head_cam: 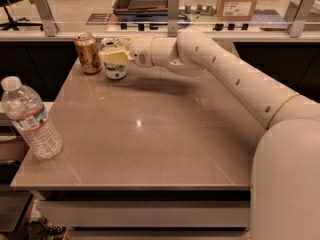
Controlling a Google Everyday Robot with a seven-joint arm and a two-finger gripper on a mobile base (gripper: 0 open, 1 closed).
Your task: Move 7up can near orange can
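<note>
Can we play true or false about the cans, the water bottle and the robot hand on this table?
1. The water bottle stands near the front edge of the table. True.
2. The orange can is lying on its side. False: it stands upright at the far end of the table.
3. The 7up can stands close beside the orange can. True.
4. The gripper hangs over the water bottle. False: it is at the 7up can, far from the bottle.
5. The water bottle has lost its cap. False: a white cap is on top.
</note>
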